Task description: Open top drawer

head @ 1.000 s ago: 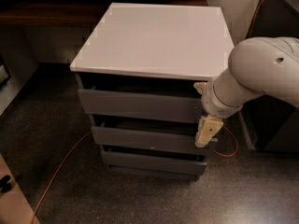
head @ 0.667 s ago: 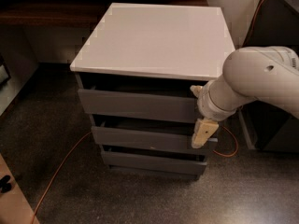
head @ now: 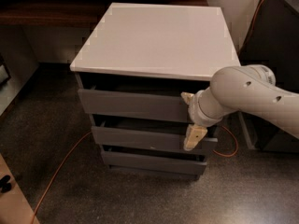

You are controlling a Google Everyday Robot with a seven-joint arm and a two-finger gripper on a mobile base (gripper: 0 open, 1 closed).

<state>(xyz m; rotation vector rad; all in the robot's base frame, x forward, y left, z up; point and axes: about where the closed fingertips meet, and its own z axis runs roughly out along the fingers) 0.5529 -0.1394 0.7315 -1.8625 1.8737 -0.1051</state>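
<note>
Camera view: the gripper (head: 190,117), fingers (head: 194,137) spread wide, sits at the top drawer (head: 133,105)'s right end, likely to hook its handleless front.

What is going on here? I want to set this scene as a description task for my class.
A robot arm reaches in from the right towards a small cabinet with a white top and three grey drawers. Its gripper is at the right end of the top drawer, against the front panel, with its fingers apart. The drawer does not look pulled out yet. An orange cable lies on the floor.
</note>
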